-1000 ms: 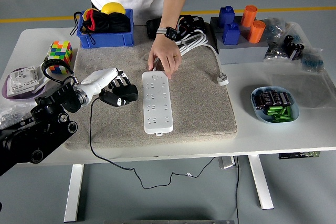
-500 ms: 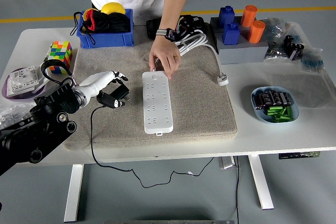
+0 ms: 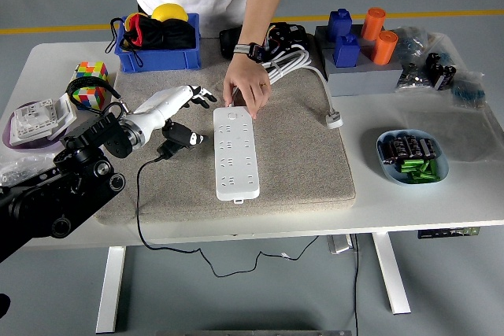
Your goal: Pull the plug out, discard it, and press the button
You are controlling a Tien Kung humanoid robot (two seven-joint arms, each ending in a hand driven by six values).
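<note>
The grey mat [image 3: 299,155] is covering the table's middle, and the white power strip [image 3: 235,153] is lying on it at centre. A person's hand [image 3: 247,86] is pressing the strip's top end. The left hand [image 3: 179,100] is hovering at centre-left – fingers spread, gripping nothing – just above the black plug [image 3: 178,139], which is lying on the mat beside the strip.

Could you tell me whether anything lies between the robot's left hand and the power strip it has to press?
Nothing lies between the left hand and the power strip, but a person's hand rests on the strip's far end, and the black plug lies beside it.
</note>
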